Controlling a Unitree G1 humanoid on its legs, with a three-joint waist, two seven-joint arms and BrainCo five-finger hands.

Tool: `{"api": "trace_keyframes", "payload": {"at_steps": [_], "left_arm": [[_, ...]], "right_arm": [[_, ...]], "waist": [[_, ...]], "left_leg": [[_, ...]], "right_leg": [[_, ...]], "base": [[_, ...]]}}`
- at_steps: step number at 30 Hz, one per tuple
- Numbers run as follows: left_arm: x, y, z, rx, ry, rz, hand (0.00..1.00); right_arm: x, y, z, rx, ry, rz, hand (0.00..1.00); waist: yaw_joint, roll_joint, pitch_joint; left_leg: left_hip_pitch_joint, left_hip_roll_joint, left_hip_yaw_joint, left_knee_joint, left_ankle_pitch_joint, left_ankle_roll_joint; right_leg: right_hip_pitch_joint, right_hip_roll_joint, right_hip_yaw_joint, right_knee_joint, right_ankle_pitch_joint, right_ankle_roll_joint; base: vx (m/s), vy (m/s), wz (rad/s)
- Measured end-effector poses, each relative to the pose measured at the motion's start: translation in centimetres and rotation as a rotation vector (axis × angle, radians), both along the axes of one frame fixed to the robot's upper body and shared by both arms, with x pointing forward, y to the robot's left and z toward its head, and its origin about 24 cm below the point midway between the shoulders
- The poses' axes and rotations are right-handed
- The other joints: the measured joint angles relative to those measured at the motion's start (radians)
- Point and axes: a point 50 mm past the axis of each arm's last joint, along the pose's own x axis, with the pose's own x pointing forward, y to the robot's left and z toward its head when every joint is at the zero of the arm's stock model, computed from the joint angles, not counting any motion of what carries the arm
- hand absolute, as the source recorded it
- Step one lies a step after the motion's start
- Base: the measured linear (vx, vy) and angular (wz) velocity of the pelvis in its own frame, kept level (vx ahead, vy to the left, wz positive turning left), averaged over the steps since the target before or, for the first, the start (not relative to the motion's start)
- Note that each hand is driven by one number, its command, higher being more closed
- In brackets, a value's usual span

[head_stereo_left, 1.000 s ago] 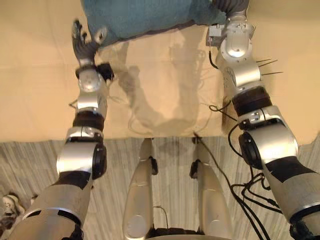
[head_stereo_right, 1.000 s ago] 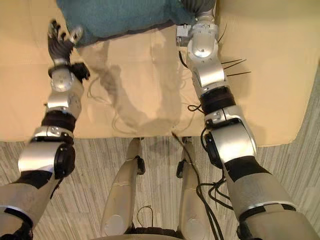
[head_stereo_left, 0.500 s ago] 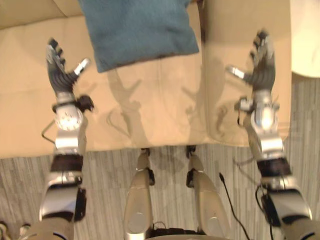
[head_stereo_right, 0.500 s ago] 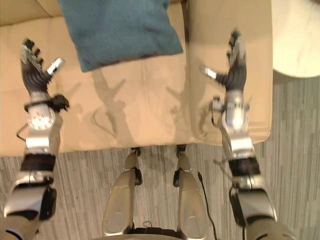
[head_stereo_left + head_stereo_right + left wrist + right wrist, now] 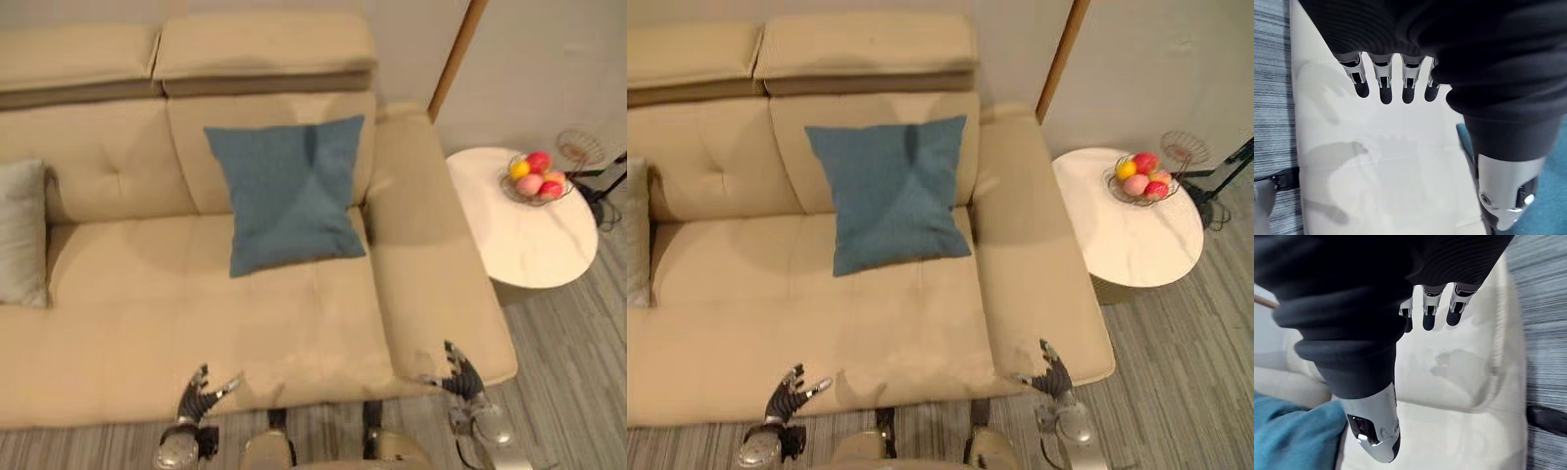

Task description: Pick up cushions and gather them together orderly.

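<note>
A blue cushion (image 5: 284,191) leans upright against the beige sofa's backrest, at the right end of the seat. A pale grey cushion (image 5: 20,235) stands at the far left, well apart from the blue one. My left hand (image 5: 201,392) hovers open at the seat's front edge with nothing in it. Just as open and bare, my right hand (image 5: 458,372) hangs by the front of the right armrest. In the left wrist view straight fingers (image 5: 1381,88) point over the seat. The blue cushion (image 5: 1288,440) shows past my right thumb (image 5: 1374,431).
The beige sofa (image 5: 294,323) spans the view, with its right armrest (image 5: 431,264) beside the blue cushion. A round white side table (image 5: 524,245) stands to the right and bears a wire basket of fruit (image 5: 534,178). Striped grey floor lies in front.
Both hands have drawn back from the blue cushion to the sofa's front edge, open. The camera has pulled back, so most of the sofa and the side table show now.
</note>
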Motion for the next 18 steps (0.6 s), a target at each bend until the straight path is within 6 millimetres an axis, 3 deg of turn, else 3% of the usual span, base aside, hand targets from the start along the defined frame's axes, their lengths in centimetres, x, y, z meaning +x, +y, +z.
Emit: {"api": "trace_keyframes", "payload": {"at_steps": [4,7,8,9,11,12,13,15,16,17,18], "left_arm": [[-1.3,0.4,-0.7,-0.007,0.061,0.018,0.0],[-0.6,0.5,-0.4,0.001,0.038,0.008,0.0],[0.3,0.6,0.0,0.008,0.006,0.002,0.0],[0.8,0.5,0.4,0.004,-0.03,0.018,0.0],[1.8,0.5,0.9,0.01,-0.067,0.035,0.0],[2.0,0.7,1.1,0.016,-0.083,0.037,0.0],[2.2,0.7,1.3,0.019,-0.091,0.037,0.0],[2.7,0.3,1.6,0.018,-0.123,0.048,0.0],[3.1,-0.8,1.5,-0.017,-0.14,0.064,0.0],[3.1,-1.7,1.5,-0.041,-0.152,0.061,0.0],[3.4,-2.4,1.7,-0.051,-0.167,0.044,0.0]], "right_arm": [[-2.2,-0.6,-1.3,-0.008,0.111,-0.008,0.0],[-1.3,-0.3,-1.2,-0.004,0.104,0.005,0.0],[-0.8,-0.1,-1.1,-0.006,0.09,0.021,0.0],[0.0,-0.1,-0.9,-0.011,0.081,0.034,0.0],[0.2,0.5,-1.0,-0.003,0.083,0.049,0.0],[-0.5,1.2,-1.4,0.015,0.104,0.055,0.0],[-0.9,1.7,-1.7,0.027,0.116,0.066,0.0],[0.0,1.9,-1.4,0.025,0.087,0.075,0.0],[0.6,1.2,-0.9,0.005,0.061,0.047,0.0],[1.1,0.9,-0.5,-0.007,0.036,0.038,0.0],[1.7,1.0,-0.1,-0.01,-0.002,0.021,0.0]], "waist": [[-0.004,-0.006,-0.02],[-0.004,-0.015,-0.015],[-0.014,-0.029,-0.007],[-0.003,-0.002,0.008],[-0.024,0.004,0.029],[-0.028,-0.009,0.032],[-0.025,-0.023,0.03],[-0.006,-0.051,0.033],[0.02,-0.014,0.027],[0.043,0.004,0.023],[0.05,-0.006,0.033]], "left_leg": [[0.038,-0.002,0.05,-0.009,-0.01,-0.001],[-0.007,-0.015,0.087,0.028,-0.02,0.014],[-0.062,-0.025,0.095,0.096,-0.037,0.053],[-0.104,0.017,0.105,0.131,-0.048,0.062],[-0.111,0.023,0.075,0.173,-0.049,0.064],[-0.111,0.013,0.047,0.198,-0.05,0.065],[-0.12,0.009,0.029,0.223,-0.05,0.065],[-0.164,0.015,0.015,0.27,-0.043,0.055],[-0.198,0.046,0.008,0.255,-0.028,0.035],[-0.223,0.079,0.014,0.23,-0.018,0.024],[-0.253,0.074,0.016,0.226,0.01,0.007]], "right_leg": [[0.004,0.002,0.051,-0.003,0.005,0.013],[-0.054,-0.007,0.099,0.019,0.035,0.02],[-0.104,-0.019,0.119,0.047,0.063,0.047],[-0.135,-0.009,0.098,0.103,0.06,0.072],[-0.208,-0.029,0.047,0.497,-0.129,0.011],[-0.193,-0.052,0.035,0.706,-0.189,0.021],[-0.161,-0.055,0.049,0.788,-0.206,0.043],[-0.111,-0.037,0.052,0.711,-0.266,0.093],[-0.073,-0.003,0.027,0.567,-0.284,0.09],[-0.045,0.029,0.006,0.497,-0.313,0.079],[-0.029,0.03,-0.019,0.482,-0.354,0.029]], "base": [[0.0,0.019,-0.38],[-0.04,0.024,-0.46],[-0.08,0.01,-0.54],[-0.1,0.003,-0.4],[-0.08,-0.023,0.29],[-0.07,-0.073,0.76],[-0.11,-0.133,0.67],[-0.25,-0.15,0.25],[-0.27,-0.109,-0.14],[-0.22,-0.109,-0.15],[-0.27,-0.213,-0.02]]}}
